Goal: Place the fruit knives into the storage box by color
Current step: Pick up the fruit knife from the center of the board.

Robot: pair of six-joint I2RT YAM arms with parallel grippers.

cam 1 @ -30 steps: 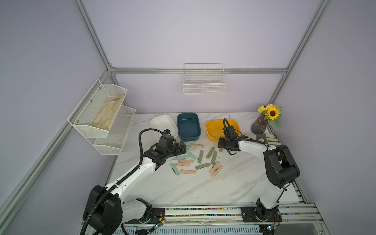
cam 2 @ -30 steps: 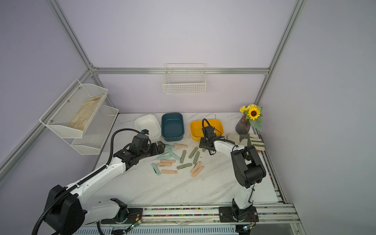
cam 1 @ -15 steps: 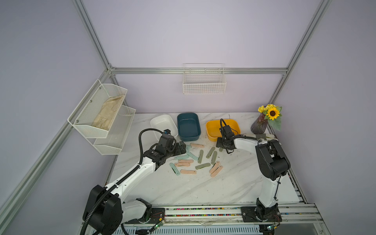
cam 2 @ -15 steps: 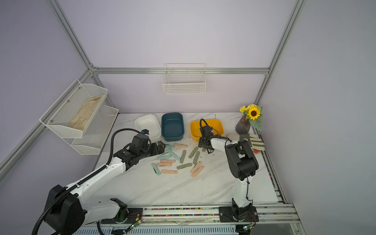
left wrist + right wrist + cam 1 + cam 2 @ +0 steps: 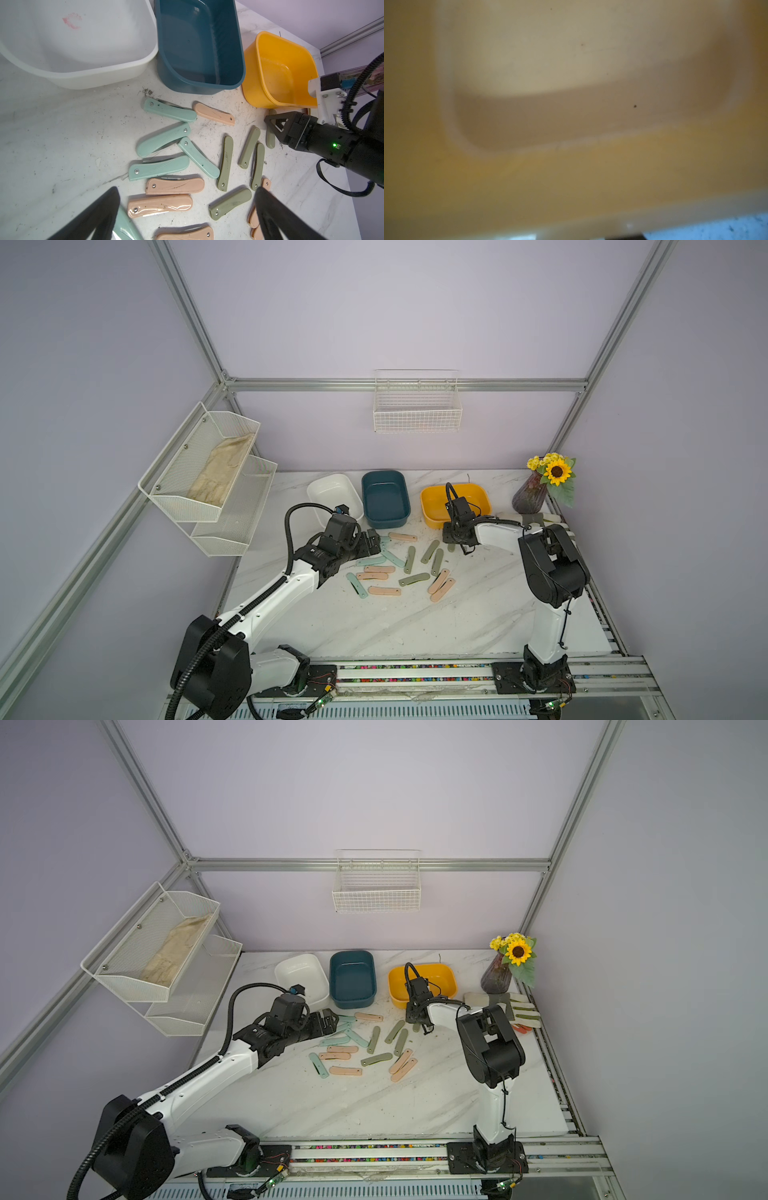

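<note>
Counter (image 5: 374, 630), clock read from a top view, back wall at 12.
- Boxes along the back: white box (image 5: 332, 493) at 11, blue box (image 5: 384, 506) at 12, yellow box (image 5: 259, 52) at 1. All are bare inside in the left wrist view.
- Fruit knives (image 5: 409, 559) lie loose at centre, mint, peach and olive mixed. None is sorted yet.

Change over the last second:
- The right arm's elbow has swung in toward centre.
- The right gripper (image 5: 450, 540) has held its place at the yellow box's front wall, low over a lone olive knife (image 5: 270, 139) at 1 o'clock of the pile.
- One finger (image 5: 279, 126) hides the knife's middle; whether the fingers have closed on it cannot be told.
- The right wrist view gives only blurred yellow wall.
- The left gripper (image 5: 373, 542) is unmoved at 9 o'clock of the pile, fingers (image 5: 97, 214) spread wide, empty.

Reading: a first olive pick is likely under way.
</note>
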